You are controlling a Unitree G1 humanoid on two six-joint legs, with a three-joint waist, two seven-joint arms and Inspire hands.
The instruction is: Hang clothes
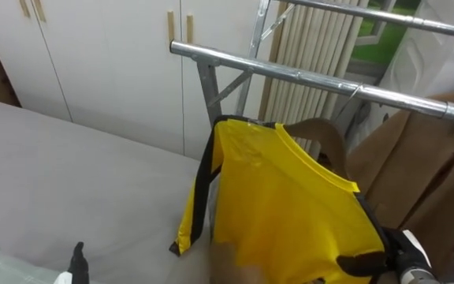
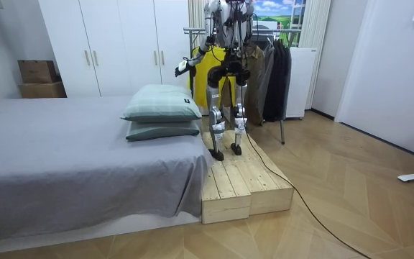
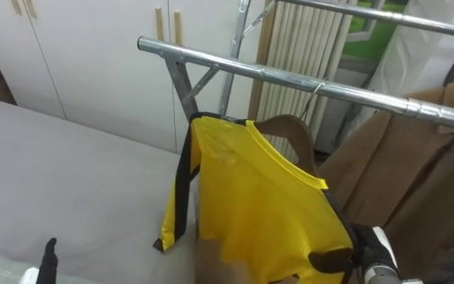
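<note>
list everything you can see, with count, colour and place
shirt: one, yellow and black, in front of the rack
rack: one, silver metal, behind the shirt
coat: one, brown, on the rack, right
bed: one, grey, left of the robot
pillows: two, pale green, stacked on the bed
wardrobe: one, white, behind the bed
boxes: two, brown, beside the wardrobe
platform: one, pale wood, under the robot
right hand: fingers curled on the shirt, lower right
left hand: lower left, over the bed

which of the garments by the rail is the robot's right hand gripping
The yellow shirt with black trim: the right hand is curled on its shoulder. The brown coat beside it hangs from the metal rail, untouched.
</note>
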